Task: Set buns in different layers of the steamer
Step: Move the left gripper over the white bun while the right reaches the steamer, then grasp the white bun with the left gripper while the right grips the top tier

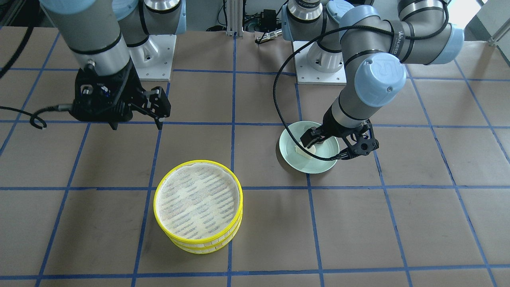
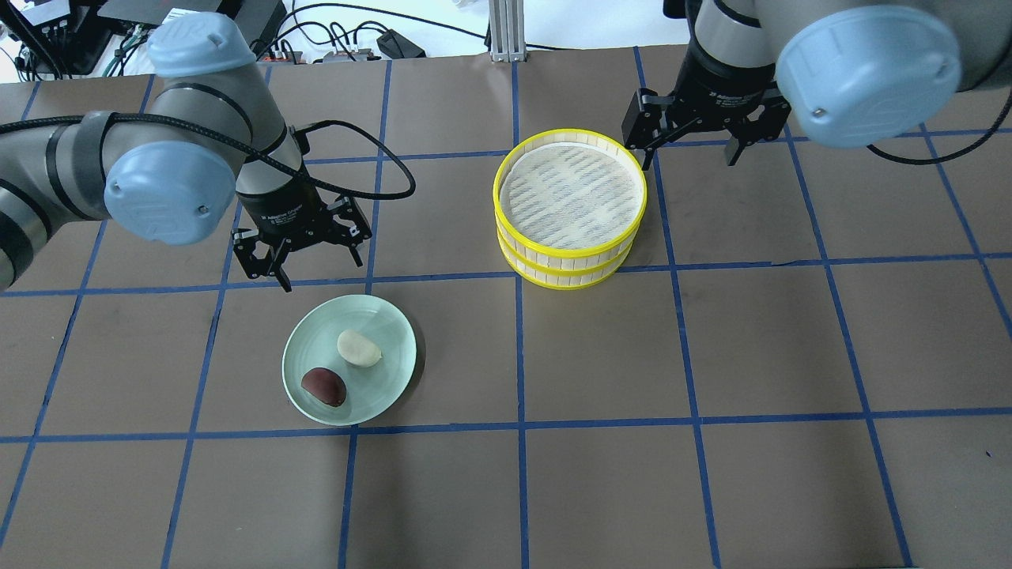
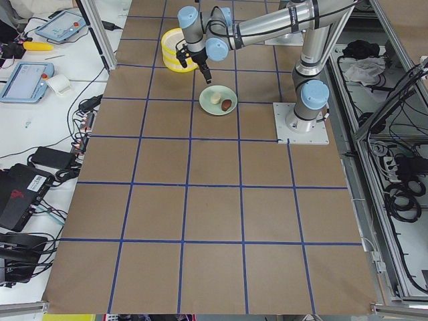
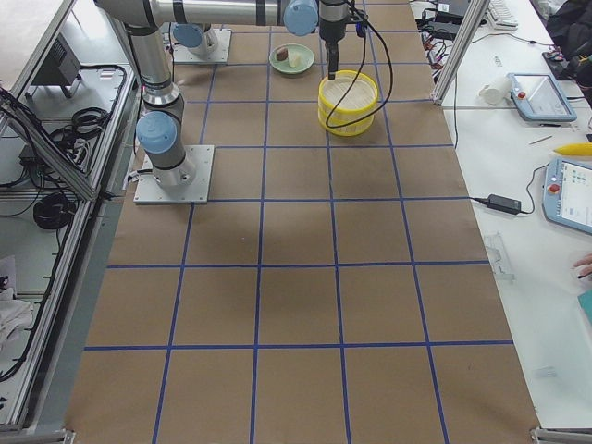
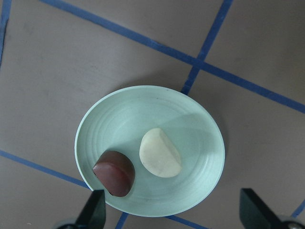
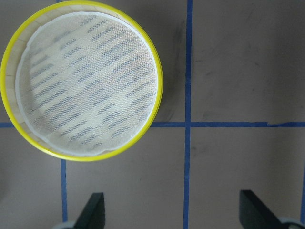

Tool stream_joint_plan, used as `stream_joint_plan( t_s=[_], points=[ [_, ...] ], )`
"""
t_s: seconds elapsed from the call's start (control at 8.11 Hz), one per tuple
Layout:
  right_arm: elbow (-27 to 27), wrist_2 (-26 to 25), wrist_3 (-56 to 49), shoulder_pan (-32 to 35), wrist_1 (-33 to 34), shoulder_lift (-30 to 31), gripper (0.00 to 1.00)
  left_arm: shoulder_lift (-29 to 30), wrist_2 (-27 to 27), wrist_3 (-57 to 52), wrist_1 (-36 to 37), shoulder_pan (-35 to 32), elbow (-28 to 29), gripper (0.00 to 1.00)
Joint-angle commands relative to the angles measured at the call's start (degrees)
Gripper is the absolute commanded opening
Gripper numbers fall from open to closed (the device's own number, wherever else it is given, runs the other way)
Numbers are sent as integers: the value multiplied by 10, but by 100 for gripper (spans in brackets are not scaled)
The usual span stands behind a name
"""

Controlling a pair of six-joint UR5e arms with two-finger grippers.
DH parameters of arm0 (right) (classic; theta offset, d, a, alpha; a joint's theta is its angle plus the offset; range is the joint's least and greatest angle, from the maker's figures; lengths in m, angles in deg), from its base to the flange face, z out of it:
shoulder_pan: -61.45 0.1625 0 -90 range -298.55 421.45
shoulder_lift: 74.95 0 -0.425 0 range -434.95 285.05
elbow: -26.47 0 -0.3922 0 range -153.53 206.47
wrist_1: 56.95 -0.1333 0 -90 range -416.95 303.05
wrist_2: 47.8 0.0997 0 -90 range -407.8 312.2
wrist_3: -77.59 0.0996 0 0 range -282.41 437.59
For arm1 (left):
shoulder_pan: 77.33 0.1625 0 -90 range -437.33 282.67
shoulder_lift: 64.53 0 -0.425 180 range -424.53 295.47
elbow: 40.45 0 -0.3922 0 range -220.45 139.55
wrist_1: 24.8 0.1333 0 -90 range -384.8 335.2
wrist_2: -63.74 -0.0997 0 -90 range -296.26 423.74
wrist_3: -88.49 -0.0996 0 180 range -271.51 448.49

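Note:
The dark reddish-brown bun [image 2: 324, 386] and the cream-white bun [image 2: 359, 348] lie side by side on a pale green plate [image 2: 379, 316]. My left gripper [image 2: 320, 269] is open and empty above the plate's far edge. Its wrist view shows the brown bun [image 5: 114, 172] and the white bun [image 5: 160, 152] just ahead of the fingers. The two yellow-rimmed steamer layers [image 2: 571, 197] stand stacked. The top layer is empty and the lower layer's inside is hidden. My right gripper [image 2: 689, 158] is open and empty, raised beside the stack, which shows in its wrist view [image 6: 157, 71].
The table is brown paper marked with a blue tape grid [image 2: 518, 356]. Both arm bases [image 1: 318, 63] stand at the robot's edge. In the front-facing view the left arm hides the brown bun. Only part of the white bun [image 1: 305, 151] shows there.

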Motion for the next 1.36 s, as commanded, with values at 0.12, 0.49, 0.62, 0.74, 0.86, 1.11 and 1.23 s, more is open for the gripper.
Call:
stream_joint_plan(
  t_s=[0.12,0.49,0.62,0.74,0.86,1.11,1.23],
  points=[
    [-2,3,6,-2,95,-104,100,58,0,112,-1,9,-24,100],
    [-15,3,6,-2,173,-156,100,94,3,114,3,9,-35,96],
    [-15,2,6,-2,199,-181,100,106,2,114,3,9,-35,96],
    [-15,3,7,-2,207,-196,100,116,5,115,5,9,-35,96],
    [-15,2,7,-2,211,-201,100,124,5,115,10,9,-35,94],
    [-15,-2,5,-2,212,-205,100,128,5,118,10,9,-36,86],
    [-15,0,5,-2,216,-204,68,133,6,123,10,9,-36,83]
  ],
)
